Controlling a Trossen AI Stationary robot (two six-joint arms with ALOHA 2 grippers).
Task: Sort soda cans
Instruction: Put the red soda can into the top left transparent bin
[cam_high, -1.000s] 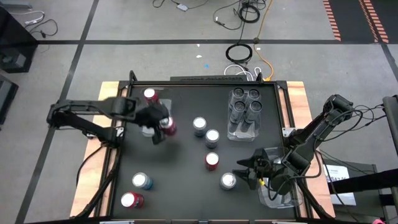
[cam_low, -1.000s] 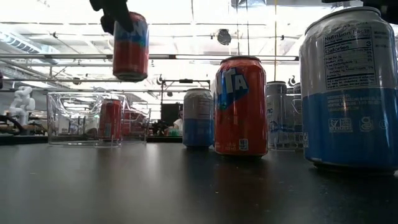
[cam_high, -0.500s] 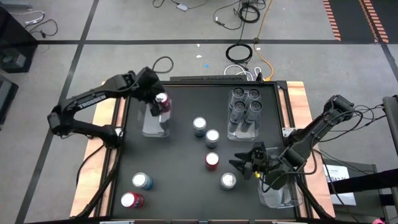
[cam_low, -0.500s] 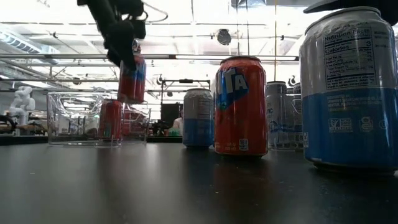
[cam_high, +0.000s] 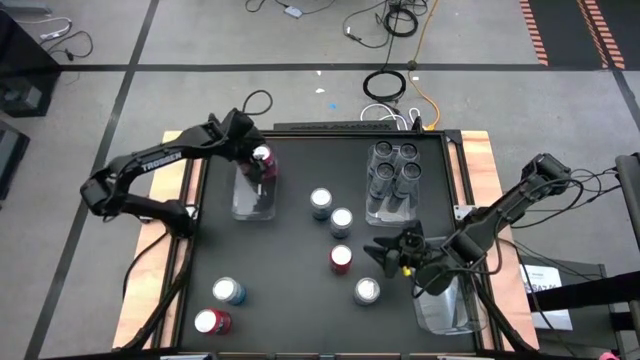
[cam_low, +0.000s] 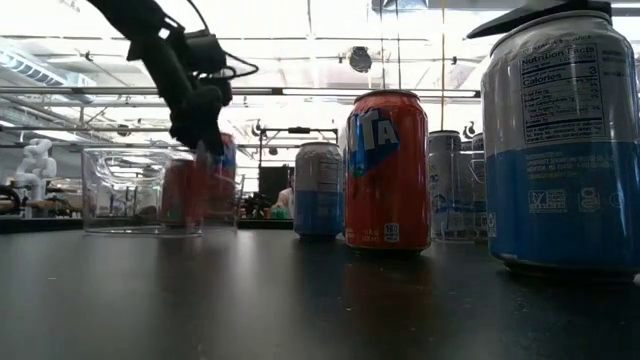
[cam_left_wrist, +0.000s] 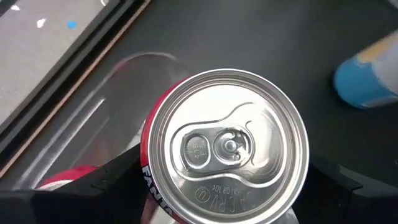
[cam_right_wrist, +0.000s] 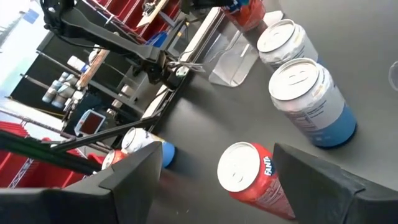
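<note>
- Now my left gripper is over the clear tray on the left side of the table, its fingers clamped on a red can; in the left wrist view the silvery top sits between them.
- From the low view, this can hangs low at the tray, next to another red can that already stands inside; I cannot tell whether mine touches the tray floor yet.
- I judge this the placing step for the reds: next I should lower until the can stands, then part the fingers and lift straight up, taking care not to knock its neighbour.
- My right gripper hovers with fingers spread apart, near a red can mid-table and a blue-and-silver can just beside it.
- Left to sort: two blue-and-silver cans close together at the centre, plus one blue and one red at the near left corner.
- Four dark grey cans already stand together in the tray at the far right.
- For the right arm, the next move looks like closing on one of the two cans before it.
</note>
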